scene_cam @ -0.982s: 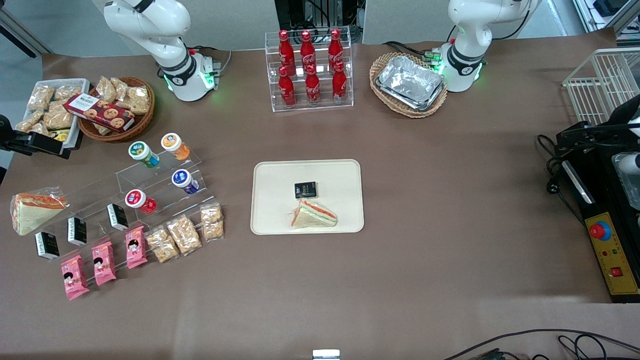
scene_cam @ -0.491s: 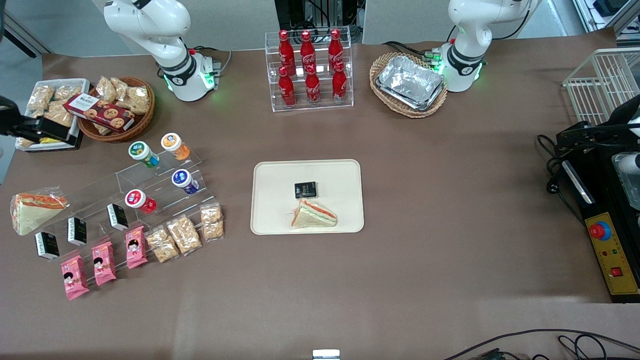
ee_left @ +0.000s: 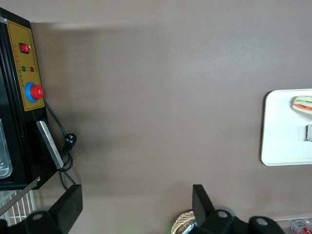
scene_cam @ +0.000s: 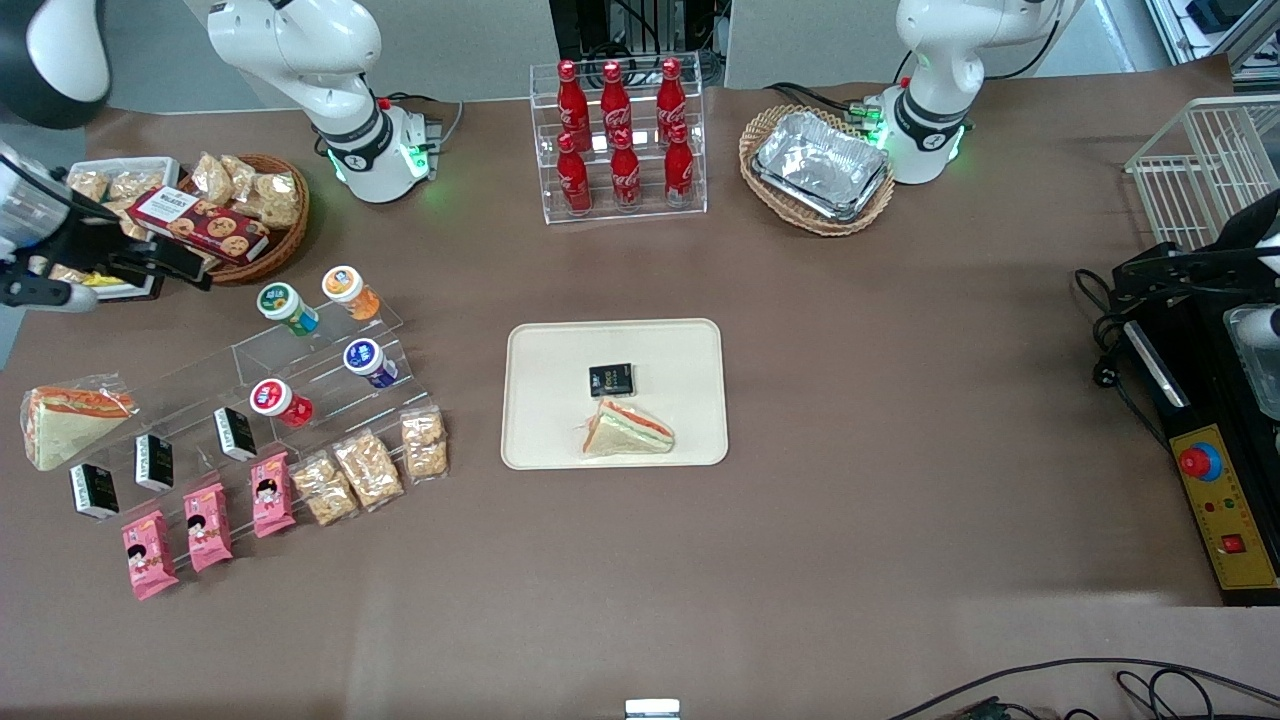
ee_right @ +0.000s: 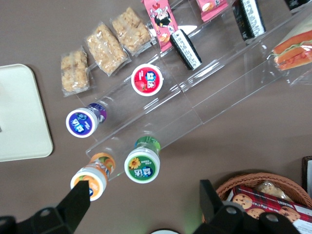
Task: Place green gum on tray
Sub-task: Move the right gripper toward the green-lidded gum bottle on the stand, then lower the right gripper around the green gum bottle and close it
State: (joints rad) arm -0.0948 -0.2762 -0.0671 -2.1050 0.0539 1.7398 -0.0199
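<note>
The hand (scene_cam: 150, 265) hangs above the green gum, fingers apart and empty, ready to drop onto the gum (scene_cam: 286, 306), which stands on the clear rack's (scene_cam: 300, 375) top step. The tray (scene_cam: 540, 440) waits mid-tabletop (scene_cam: 900, 400), room spare.

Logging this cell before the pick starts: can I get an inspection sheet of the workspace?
Surface: brown table, flat.
Job's things: green gum upright on the top step of the clear stepped rack, beside the orange-capped bottle; tray mid-table holds a sandwich and a black packet.
Clutter: snack packs, cola bottles, foil trays in a basket.
Grippers: gripper above the gum, fingers open, holding nothing.
Cables: black cable at the table edge nearest the camera.
Surroundings: control box toward the parked arm's end.
</note>
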